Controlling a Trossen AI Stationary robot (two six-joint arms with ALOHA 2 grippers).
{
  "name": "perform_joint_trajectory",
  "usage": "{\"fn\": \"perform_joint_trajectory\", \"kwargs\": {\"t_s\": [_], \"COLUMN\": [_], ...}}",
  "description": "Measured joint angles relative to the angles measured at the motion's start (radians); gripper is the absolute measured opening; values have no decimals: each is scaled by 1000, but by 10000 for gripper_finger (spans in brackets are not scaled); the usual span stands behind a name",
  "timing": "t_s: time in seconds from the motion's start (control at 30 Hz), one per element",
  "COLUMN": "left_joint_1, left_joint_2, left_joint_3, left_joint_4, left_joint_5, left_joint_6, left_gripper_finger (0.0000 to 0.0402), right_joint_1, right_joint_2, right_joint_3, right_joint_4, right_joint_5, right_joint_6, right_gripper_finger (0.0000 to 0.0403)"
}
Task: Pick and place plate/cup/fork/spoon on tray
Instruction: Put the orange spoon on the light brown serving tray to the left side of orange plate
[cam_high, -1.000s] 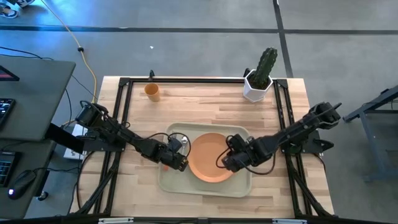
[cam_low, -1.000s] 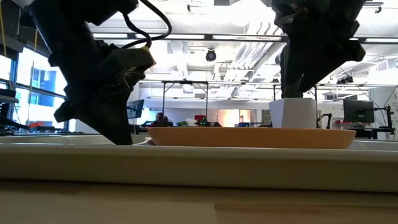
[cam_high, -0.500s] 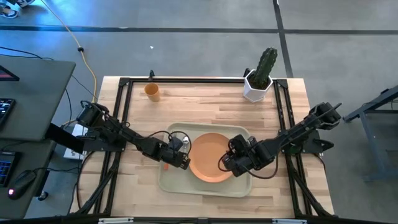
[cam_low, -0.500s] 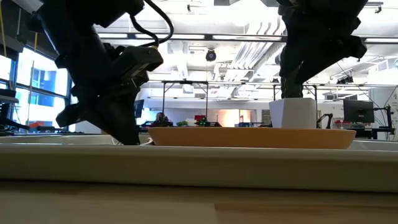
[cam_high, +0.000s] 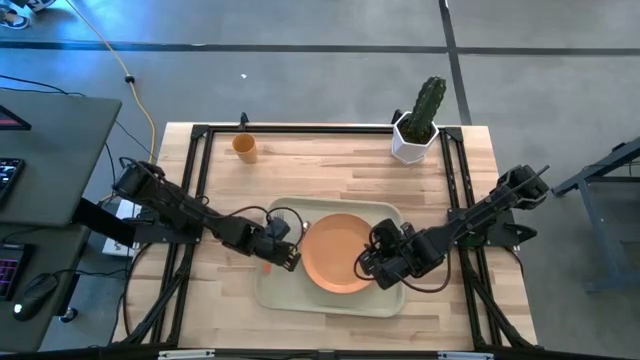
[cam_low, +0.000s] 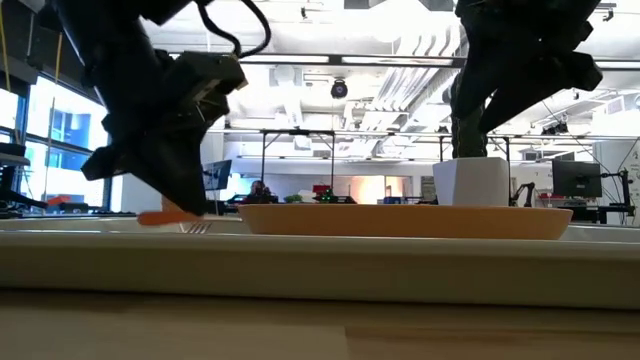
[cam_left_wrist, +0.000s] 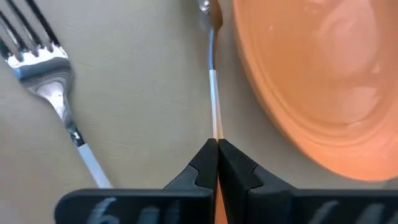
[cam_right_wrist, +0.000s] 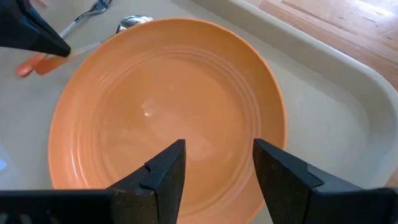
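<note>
Your left gripper (cam_left_wrist: 216, 163) had lifted slightly since before — jaws pinched on the spoon (cam_left_wrist: 213, 93), beside the fork (cam_left_wrist: 46, 74), near the tray's (cam_high: 330, 302) left edge. Right gripper (cam_right_wrist: 214, 165) part open over the plate (cam_right_wrist: 168, 106).

The left gripper (cam_high: 290, 259) now sits a little higher in the low view than half a second ago, lifted off the tray (cam_high: 272, 291) floor, and an orange handle tip shows beneath it beside the fork (cam_low: 197, 228) tines, hidden before. In the high view the left arm's elbow has swung outward. The right gripper (cam_high: 372, 268) has turned slightly over the plate (cam_high: 335, 253) rim.
</note>
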Motion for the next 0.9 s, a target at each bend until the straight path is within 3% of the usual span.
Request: {"fn": "perform_joint_trajectory", "kwargs": {"t_s": [0.27,0.53,0.9], "left_joint_1": [-20,22,23], "left_joint_2": [-38,-28,-26], "left_joint_3": [1,3,3], "left_joint_4": [-46,-22,-35], "left_joint_5": [-22,4,-4], "left_joint_6": [7,112,175], "left_gripper_finger": [1,3,64], "right_joint_1": [-1,-28,-41], "right_joint_2": [0,0,0], "right_joint_3": [0,0,0], "right_joint_4": [4,7,13], "right_joint_5": [6,-1,-19], "right_joint_6": [1,-7,-17], "right_gripper_finger": [178,178,178]}}
